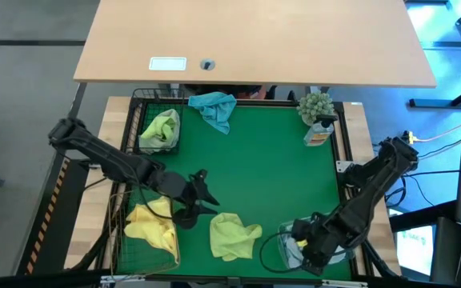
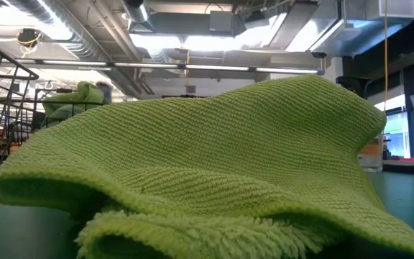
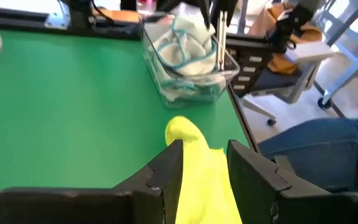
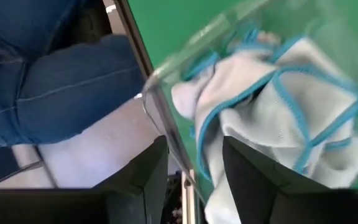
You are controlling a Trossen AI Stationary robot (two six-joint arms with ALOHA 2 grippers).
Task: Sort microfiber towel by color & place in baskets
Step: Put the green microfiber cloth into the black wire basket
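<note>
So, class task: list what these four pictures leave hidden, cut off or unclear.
- Low view: the yellow-green towel lies close to the camera and blocks most of the table behind it.
- High view: the right gripper covers part of the clear tub.
- Right wrist view: the white towel is cut off by the edge.

Table mat (image 1: 270,168) is plain green. Towels: yellow-green one (image 1: 234,236) at lower centre, yellow one (image 1: 152,224) in tan wire basket (image 1: 120,240) lower left, teal-blue one (image 1: 214,108) at top centre. White towel (image 4: 260,118) in clear tub (image 3: 188,84) carries blue edging.
</note>
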